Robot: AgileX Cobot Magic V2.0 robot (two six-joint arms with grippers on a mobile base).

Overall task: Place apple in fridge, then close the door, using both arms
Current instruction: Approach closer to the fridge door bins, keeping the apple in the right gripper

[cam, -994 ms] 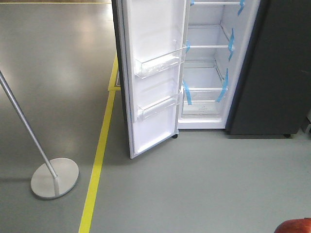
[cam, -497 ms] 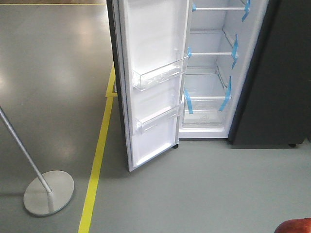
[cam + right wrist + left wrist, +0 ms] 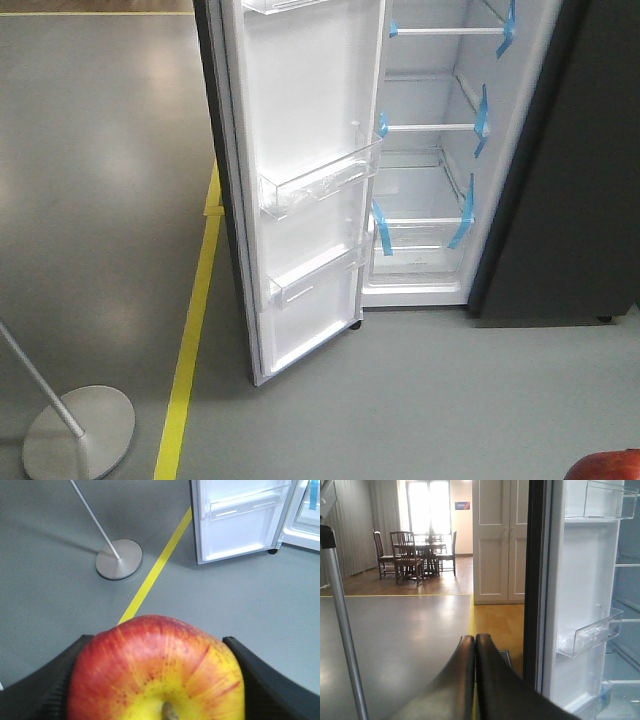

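The red apple (image 3: 157,672), yellow round its stem, fills the right wrist view, with my right gripper (image 3: 156,639) shut on it, one black finger on each side. Its top also peeks into the front view's bottom right corner as the apple (image 3: 606,466). The fridge (image 3: 425,200) stands ahead, dark grey outside, its white inside showing glass shelves with blue tape. Its door (image 3: 300,190) is swung wide open to the left, its clear bins facing me. My left gripper (image 3: 475,639) is shut on nothing, level with the door (image 3: 580,605) at its right.
A metal stand with a round base (image 3: 80,432) is on the grey floor at lower left, and its pole (image 3: 342,630) rises at my left. A yellow floor line (image 3: 190,340) runs towards the door. A white panelled cabinet (image 3: 500,540) and a dining table with chairs (image 3: 415,550) stand beyond.
The front view has drawn nearer to the fridge, which looks larger and lower in frame. The stand has slid towards the bottom left corner. The apple keeps its place at the bottom right.
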